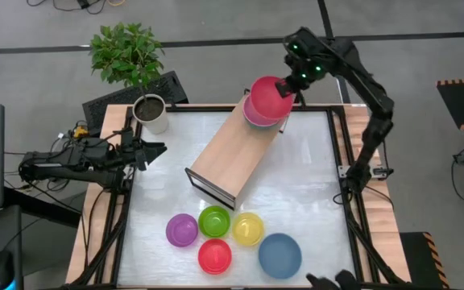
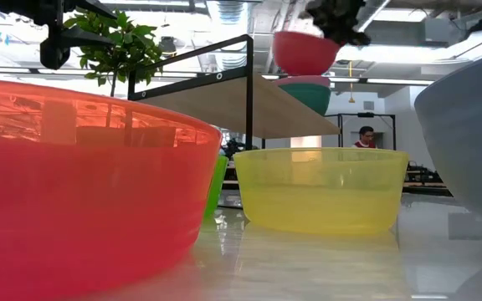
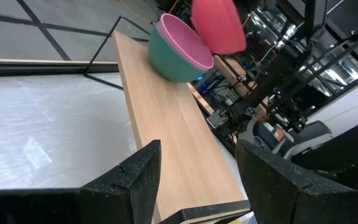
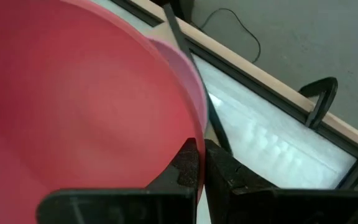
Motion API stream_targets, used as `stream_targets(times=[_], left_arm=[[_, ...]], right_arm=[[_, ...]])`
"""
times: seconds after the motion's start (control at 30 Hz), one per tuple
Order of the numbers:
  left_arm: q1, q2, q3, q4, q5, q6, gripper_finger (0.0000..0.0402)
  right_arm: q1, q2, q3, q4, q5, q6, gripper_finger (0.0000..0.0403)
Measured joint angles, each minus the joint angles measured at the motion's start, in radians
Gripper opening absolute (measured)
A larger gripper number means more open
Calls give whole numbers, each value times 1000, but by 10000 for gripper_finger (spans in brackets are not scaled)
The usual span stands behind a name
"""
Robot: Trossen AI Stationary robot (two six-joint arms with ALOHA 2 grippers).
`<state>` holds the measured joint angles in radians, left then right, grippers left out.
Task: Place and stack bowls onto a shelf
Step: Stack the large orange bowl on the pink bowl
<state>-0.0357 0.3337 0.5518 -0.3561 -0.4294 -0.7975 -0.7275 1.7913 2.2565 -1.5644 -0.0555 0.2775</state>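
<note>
A long light-wood shelf (image 1: 236,149) lies slantwise across the table. At its far end a pink bowl sits nested in a teal bowl (image 3: 166,59). Just above them hangs a red-pink bowl (image 1: 268,95), with my right gripper (image 1: 290,80) shut on it. Purple (image 1: 181,230), green (image 1: 214,220), yellow (image 1: 247,228), red (image 1: 214,255) and blue (image 1: 279,254) bowls stand on the table near its front edge. My left gripper (image 1: 155,149) waits open at the table's left edge, pointing level toward the shelf. My right gripper pinches the red-pink bowl's rim (image 4: 194,146), one finger inside the bowl and one outside. The fingers come from above, slanting down. The bowl hangs lifted clear, its mouth up and slightly tilted, over the pink-and-teal stack (image 2: 308,92).
A white pot with a green plant (image 1: 150,113) stands at the table's far left corner, near the left arm. Bare tabletop (image 1: 312,185) lies right of the shelf. A person (image 2: 365,136) shows in the room far behind the table.
</note>
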Motion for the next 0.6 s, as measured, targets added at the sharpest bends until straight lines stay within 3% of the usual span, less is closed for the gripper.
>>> stream_targets(times=[0.37,0.6], left_arm=[[0,0,0,1,1,-2,193],[0,0,0,2,4,-3,193]], right_arm=[[-35,80,12,-7,-31,-30,30],[-34,80,13,-7,-31,-40,99]])
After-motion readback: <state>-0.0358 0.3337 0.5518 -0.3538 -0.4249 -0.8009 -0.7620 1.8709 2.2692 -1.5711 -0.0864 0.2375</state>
